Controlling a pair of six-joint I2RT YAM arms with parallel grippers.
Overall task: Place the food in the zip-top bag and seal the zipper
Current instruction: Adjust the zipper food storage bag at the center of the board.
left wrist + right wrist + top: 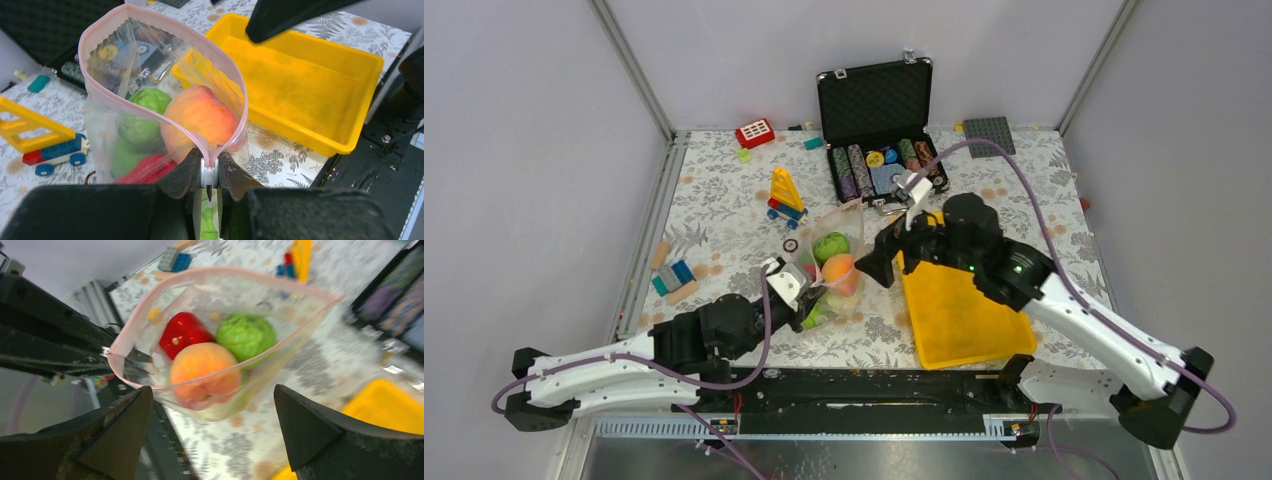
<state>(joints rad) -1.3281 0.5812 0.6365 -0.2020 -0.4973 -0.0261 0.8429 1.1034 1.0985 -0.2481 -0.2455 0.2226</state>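
Note:
The clear zip-top bag [834, 250] stands open on the table with its pinkish zipper [95, 85] spread in a loop. Inside are an orange-pink peach [200, 117], green round pieces [145, 125] and a red piece [145, 170]. No banana shows. My left gripper [210, 172] is shut on the white slider at the near end of the zipper. My right gripper [212, 430] is open and empty, just right of the bag and above the table. From there the peach [202, 372], the red piece [182, 332] and a green piece [246, 335] show through the mouth.
A yellow tray [954, 310] lies right of the bag, under my right arm. An open black case of poker chips [879, 130] stands behind. Toy bricks [786, 195] and a red block [755, 133] lie at the back left, with more bricks [672, 275] at the left edge.

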